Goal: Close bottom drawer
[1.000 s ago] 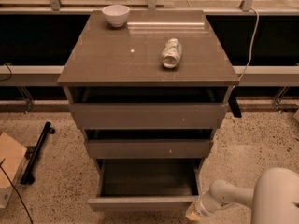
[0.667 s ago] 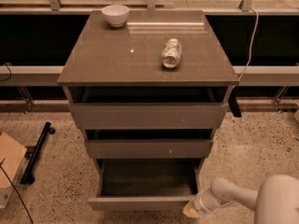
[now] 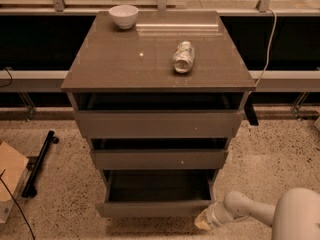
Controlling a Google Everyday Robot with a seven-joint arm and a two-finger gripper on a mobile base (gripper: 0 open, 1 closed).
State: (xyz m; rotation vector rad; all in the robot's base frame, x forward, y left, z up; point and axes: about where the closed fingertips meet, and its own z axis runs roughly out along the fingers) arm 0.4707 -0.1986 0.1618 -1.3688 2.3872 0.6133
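Looks to need a push to the far side on the bottom drawer [image 3: 155,209] (lowest one, pulled out near, front running left to right), with the hand [image 3: 204,220] just beside its near right corner; cannot tell how open.

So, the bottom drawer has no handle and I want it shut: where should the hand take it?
The bottom drawer stands pulled out, its front flat with nothing to grip. Probably best to push the front panel near its middle, from the camera side. The hand is low at its right front corner.
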